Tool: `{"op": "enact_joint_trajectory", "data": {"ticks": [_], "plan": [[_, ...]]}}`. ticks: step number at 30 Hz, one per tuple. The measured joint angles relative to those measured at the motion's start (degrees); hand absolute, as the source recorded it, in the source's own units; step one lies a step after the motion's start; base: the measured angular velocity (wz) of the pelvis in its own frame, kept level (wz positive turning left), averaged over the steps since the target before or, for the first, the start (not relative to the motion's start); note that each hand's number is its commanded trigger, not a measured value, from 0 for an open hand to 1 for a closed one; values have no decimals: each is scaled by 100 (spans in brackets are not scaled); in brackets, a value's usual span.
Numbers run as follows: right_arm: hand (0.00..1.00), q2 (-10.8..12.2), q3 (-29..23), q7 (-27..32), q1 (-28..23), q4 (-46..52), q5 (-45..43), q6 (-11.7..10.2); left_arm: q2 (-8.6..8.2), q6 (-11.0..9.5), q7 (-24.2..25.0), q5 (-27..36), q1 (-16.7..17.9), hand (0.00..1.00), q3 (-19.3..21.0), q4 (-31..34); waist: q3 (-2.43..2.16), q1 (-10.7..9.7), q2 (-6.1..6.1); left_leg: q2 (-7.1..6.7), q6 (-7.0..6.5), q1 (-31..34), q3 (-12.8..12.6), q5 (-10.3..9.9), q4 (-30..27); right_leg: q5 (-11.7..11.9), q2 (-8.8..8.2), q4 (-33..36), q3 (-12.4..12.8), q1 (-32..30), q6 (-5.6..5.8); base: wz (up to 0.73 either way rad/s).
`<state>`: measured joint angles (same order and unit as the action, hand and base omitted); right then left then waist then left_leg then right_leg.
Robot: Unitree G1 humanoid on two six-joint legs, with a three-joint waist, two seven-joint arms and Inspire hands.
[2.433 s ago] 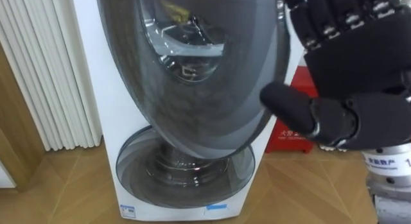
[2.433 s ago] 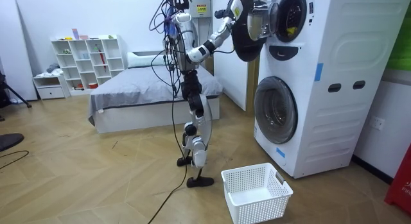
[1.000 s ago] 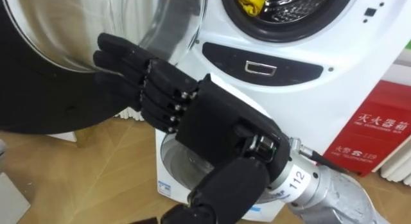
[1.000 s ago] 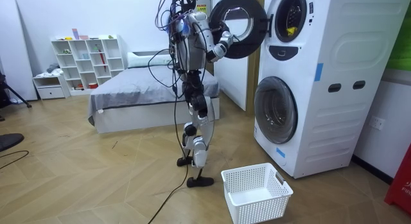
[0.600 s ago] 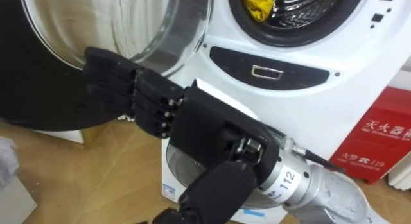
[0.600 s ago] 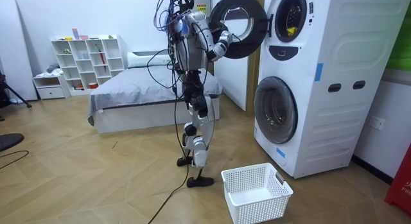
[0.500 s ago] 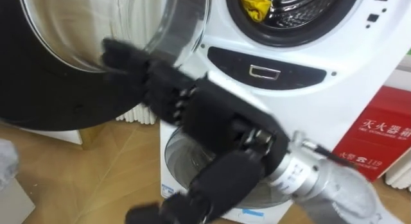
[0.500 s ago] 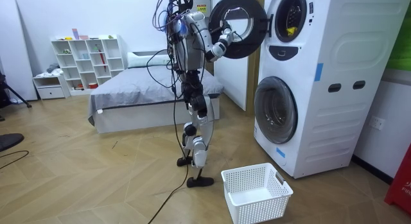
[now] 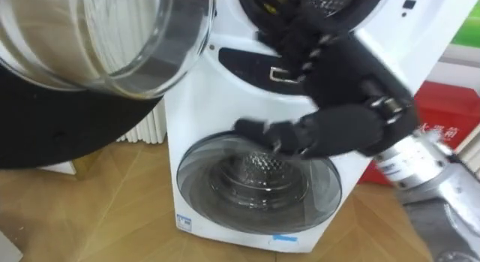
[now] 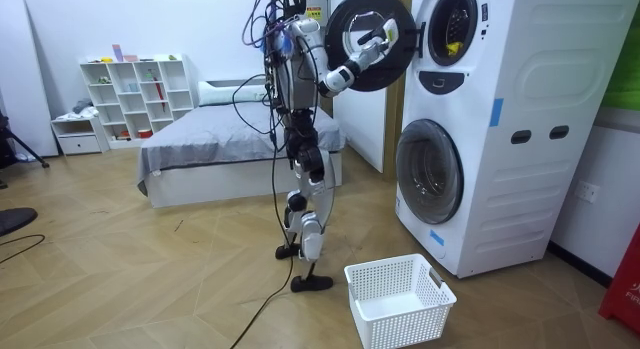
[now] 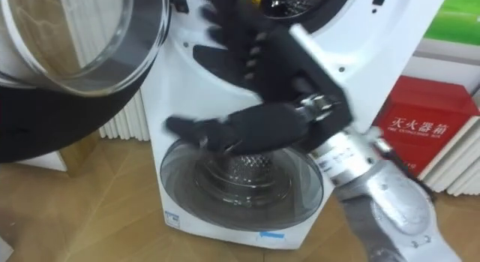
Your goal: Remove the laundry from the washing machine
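Before the white washing machine (image 9: 217,97) we stand on the wooden floor (image 10: 150,269), with its upper door (image 9: 112,37) swung wide to our left. Our right hand (image 9: 349,82) is raised between us and the machine, fingers (image 9: 298,33) straight and spread, holding nothing. A yellow garment (image 10: 456,47) lies inside the upper drum (image 10: 448,17), apart from the hand. Near our feet sits a white basket (image 10: 400,301).

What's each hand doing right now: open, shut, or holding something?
Right hand: open, fingers spread, holding nothing.
Left hand: cannot be told.
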<state>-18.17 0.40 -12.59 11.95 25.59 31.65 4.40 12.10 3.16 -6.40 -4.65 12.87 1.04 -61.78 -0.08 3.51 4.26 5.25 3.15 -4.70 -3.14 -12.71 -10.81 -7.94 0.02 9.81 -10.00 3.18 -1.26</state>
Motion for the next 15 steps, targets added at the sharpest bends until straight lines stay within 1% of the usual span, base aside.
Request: {"op": "enact_joint_trajectory", "data": {"ticks": [1, 2, 3, 4, 6, 8, 10, 11, 12, 13, 15], "plan": [[0, -11, -8, 56, 15, -29, -6, -35, -1, -9, -39, -3, -5, 0, 3, 3, 8, -7, -24, 0, 0, -6, -2, 0, -1, 0, 1, 0, 4, 5, 0, -5], [0, -19, -9, 141, 60, -97, -33, -74, -3, -9, -84, -3, -21, 0, 16, 15, 0, -8, -31, 2, 0, -13, -11, 0, -4, 0, 4, 0, 22, 6, 0, -6], [0, -25, -5, 206, 108, -178, -60, -74, -7, -8, -85, -3, -32, 0, 68, 49, 8, 10, -45, 6, 0, -19, -26, 0, -4, 0, 6, -2, 32, 4, 0, -7], [0, -25, 3, 232, 129, -229, -70, -72, -9, 1, -85, -4, -38, 0, 95, 67, 4, 22, -39, 8, 0, -23, -38, 0, -4, 0, 8, -1, 42, 3, 0, -7], [0, -26, 64, 369, 132, -249, -26, -53, -9, 59, -85, 3, -73, 0, 92, 109, 24, 113, -70, 13, 0, -41, -72, 0, -18, 0, 10, 18, 70, 4, 0, -6], [0, -27, 95, 373, 173, -262, -24, -55, 1, 68, -85, 4, -81, 0, 88, 95, 34, 151, -78, 18, 0, -36, -66, 0, -72, -6, 5, 106, 63, -8, -2, 2], [0, -22, 158, 372, 360, -433, -47, -64, 23, 102, -93, 7, -109, 0, 92, 58, 57, 172, -40, 22, -5, -27, -69, -25, -133, -100, -9, 246, 67, -44, -22, 4], [0, -7, 249, 378, 555, -642, -131, -65, 35, 156, -95, 7, -117, 0, 89, 31, 70, 174, -28, 57, 19, 78, -65, -127, -331, -195, 8, 378, 76, -102, -46, 0], [0, -2, 323, 376, 680, -809, -274, -63, 42, 191, -92, 7, -108, 0, 91, 13, 72, 215, -22, 141, 60, 220, -36, -283, -661, -284, 70, 513, 64, -145, -80, 0], [0, -2, 341, 378, 692, -870, -289, -63, 46, 197, -92, 9, -107, 0, 92, 12, 71, 257, -16, 189, 83, 265, -24, -362, -805, -329, 107, 572, 63, -152, -96, 0], [0, 8, 396, 445, 693, -991, -445, -59, 64, 235, -85, 13, -83, 0, 92, 15, 73, 395, 8, 332, 175, 428, 93, -590, -1310, -512, 214, 806, 18, -177, -178, 12]]}}
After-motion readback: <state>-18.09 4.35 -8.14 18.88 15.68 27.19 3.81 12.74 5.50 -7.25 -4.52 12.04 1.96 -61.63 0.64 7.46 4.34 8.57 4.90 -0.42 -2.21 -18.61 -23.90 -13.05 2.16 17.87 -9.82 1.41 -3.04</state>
